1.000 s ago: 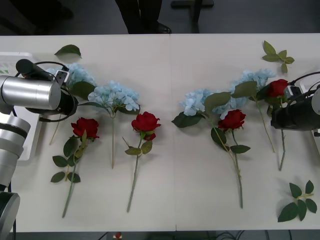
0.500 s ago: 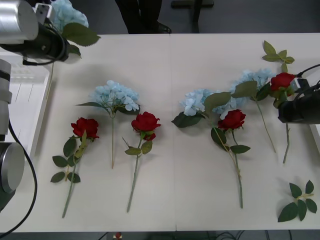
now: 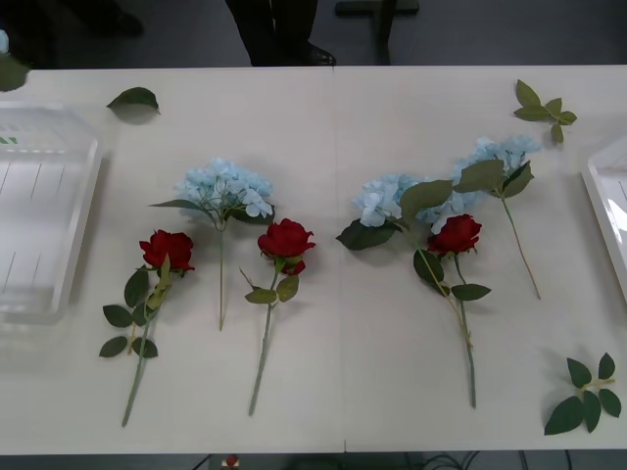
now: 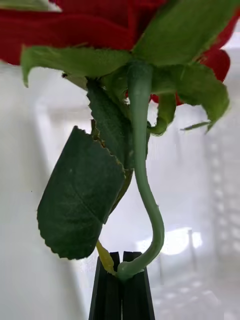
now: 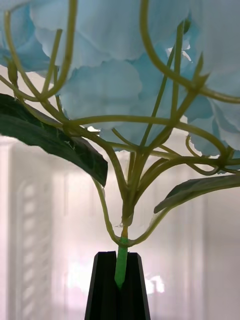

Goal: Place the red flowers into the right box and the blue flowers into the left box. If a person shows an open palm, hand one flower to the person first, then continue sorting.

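Right box (image 3: 609,201): cut off at right edge | left box (image 3: 44,211): far left | right gripper (image 4: 122,285): clamped on rose (image 4: 140,150) stem | left gripper (image 5: 119,287): clamped on blue flower (image 5: 125,90) stem

black tapered fingers (image 5: 106,287), pressed together
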Robot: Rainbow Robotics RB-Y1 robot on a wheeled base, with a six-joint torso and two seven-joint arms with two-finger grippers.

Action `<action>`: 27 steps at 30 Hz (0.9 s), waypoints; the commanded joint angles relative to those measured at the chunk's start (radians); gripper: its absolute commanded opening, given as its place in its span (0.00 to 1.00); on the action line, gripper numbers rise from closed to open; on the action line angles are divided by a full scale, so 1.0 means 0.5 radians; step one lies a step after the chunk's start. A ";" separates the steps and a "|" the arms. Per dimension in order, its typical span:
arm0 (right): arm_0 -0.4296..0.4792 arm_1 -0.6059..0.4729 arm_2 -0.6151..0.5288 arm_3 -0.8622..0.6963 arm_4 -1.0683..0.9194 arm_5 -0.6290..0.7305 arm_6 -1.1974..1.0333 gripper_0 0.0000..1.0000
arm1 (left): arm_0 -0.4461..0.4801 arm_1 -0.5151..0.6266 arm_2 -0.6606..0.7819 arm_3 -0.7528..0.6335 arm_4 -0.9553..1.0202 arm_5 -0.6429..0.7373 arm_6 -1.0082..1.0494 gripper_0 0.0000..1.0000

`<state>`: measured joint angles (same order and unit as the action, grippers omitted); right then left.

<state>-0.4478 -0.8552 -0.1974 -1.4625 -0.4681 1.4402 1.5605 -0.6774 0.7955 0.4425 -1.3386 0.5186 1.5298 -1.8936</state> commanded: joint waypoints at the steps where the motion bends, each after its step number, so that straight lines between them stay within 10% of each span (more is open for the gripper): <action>1: -0.037 -0.112 0.011 -0.002 0.191 0.013 0.045 0.00 | 0.220 0.145 0.112 -0.056 0.064 -0.111 -0.063 0.00; 11: -0.037 -0.149 0.014 0.514 0.353 -0.438 0.060 0.00 | 0.618 0.179 0.127 -0.020 0.070 -0.467 -0.042 0.00; 23: -0.037 -0.106 0.208 0.741 0.264 -0.754 0.070 0.00 | 0.603 0.121 0.029 0.260 0.061 -0.765 -0.051 0.00; 27: -0.037 -0.094 0.214 0.738 0.264 -0.766 0.079 0.04 | 0.597 0.121 0.020 0.260 0.076 -0.765 -0.048 0.21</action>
<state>-0.4478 -0.8946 -0.0604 -1.0856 -0.3371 1.0619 1.5695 -0.3444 0.8515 0.4438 -1.1935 0.5606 1.1530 -1.8959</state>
